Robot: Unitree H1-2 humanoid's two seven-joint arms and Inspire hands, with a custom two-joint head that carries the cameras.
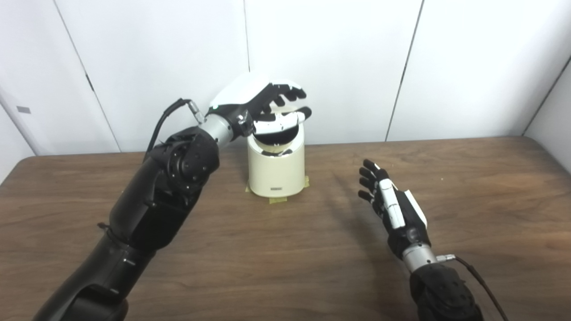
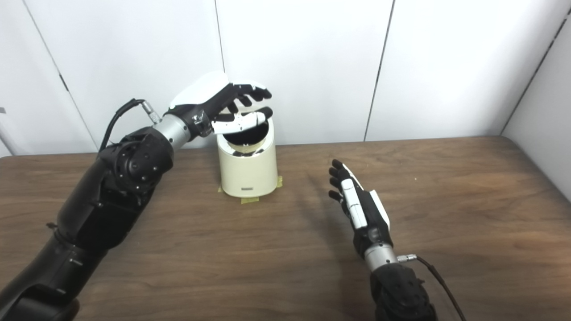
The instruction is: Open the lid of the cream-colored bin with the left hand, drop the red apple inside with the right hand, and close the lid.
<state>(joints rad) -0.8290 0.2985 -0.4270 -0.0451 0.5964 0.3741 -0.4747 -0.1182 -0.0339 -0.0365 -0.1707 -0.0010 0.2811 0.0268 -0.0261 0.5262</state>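
The cream-colored bin (image 1: 276,171) stands upright on the table, at the middle back. Its top shows a dark opening, with a cream lid piece (image 1: 273,148) tilted at the front of it. My left hand (image 1: 263,107) hovers at the bin's top with fingers apart; its thumb lies across the opening and the other fingers are above it. I cannot tell whether it touches the lid. My right hand (image 1: 389,200) is open and empty, palm to the left, above the table to the right of the bin. No red apple is in view.
The bin sits on yellow tape marks (image 1: 277,200) on the brown wooden table (image 1: 482,196). White wall panels stand close behind the bin. My left forearm (image 1: 169,178) crosses the table's left part.
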